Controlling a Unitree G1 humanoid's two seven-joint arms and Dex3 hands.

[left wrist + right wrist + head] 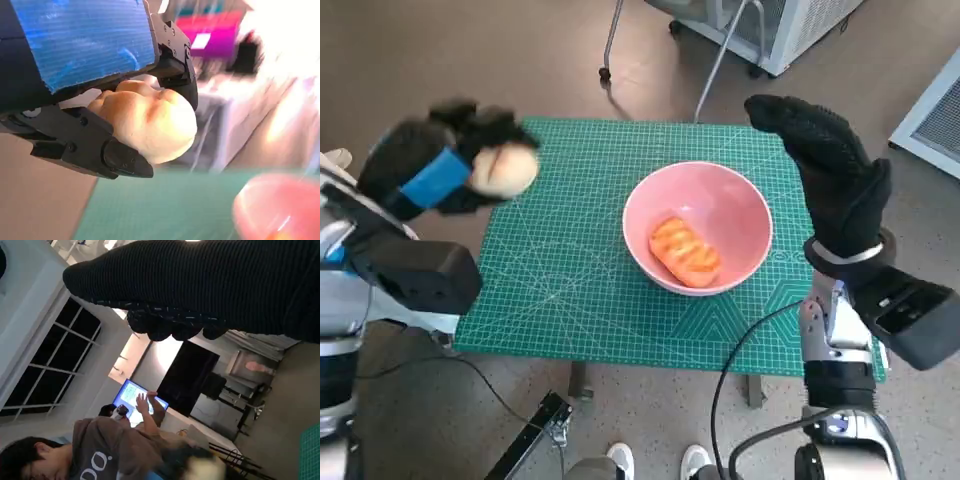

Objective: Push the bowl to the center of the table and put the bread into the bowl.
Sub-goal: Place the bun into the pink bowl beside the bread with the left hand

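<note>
— So, what are we seeing on the surface [570, 290]?

— We are looking down at a green cutting mat covering it, with the pink bowl [697, 227] sitting near the middle. One orange-glazed bread [685, 250] is lying inside the bowl.

— And what is the left hand [440, 165] doing?

— It is gripping a pale bread roll [505, 168] and hanging above the far left corner of the mat, well apart from the bowl. In the left wrist view we are seeing the black fingers [90, 145] wrapping round the roll from both sides, with the blue tape [85, 40] above it and the bowl's rim blurred in the corner.

— Is the right hand [830, 170] carrying anything?

— No, we are seeing it raised beside the bowl's right side, its gloved fingers stretched out and holding nothing, and not touching the bowl.

— Anything else around?

— In the right wrist view a person [100, 455] in a brown top is sitting near a lit screen [137, 396]. In the head view, white shoes [660, 462] are showing on the floor by the near edge.
</note>
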